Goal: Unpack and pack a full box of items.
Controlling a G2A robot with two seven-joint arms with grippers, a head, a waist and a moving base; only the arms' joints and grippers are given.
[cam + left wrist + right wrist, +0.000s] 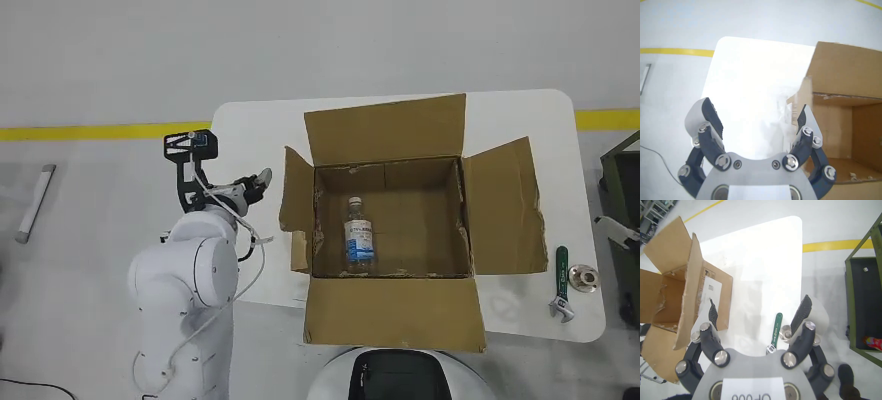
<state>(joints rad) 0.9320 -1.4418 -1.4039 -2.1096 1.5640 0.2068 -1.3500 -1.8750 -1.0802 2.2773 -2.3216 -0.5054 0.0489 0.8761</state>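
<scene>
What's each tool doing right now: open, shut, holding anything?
Left tool: open, holding nothing.
Right tool: open, holding nothing.

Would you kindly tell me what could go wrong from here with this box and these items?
1. The wrench and the fitting lie close to the table's right edge; the open right gripper above them might nudge one off.
2. The box's left flap stands beside the open left gripper, which could snag it when reaching in.
3. The bottle lies on its side in the box and may roll away from a grasp.
</scene>
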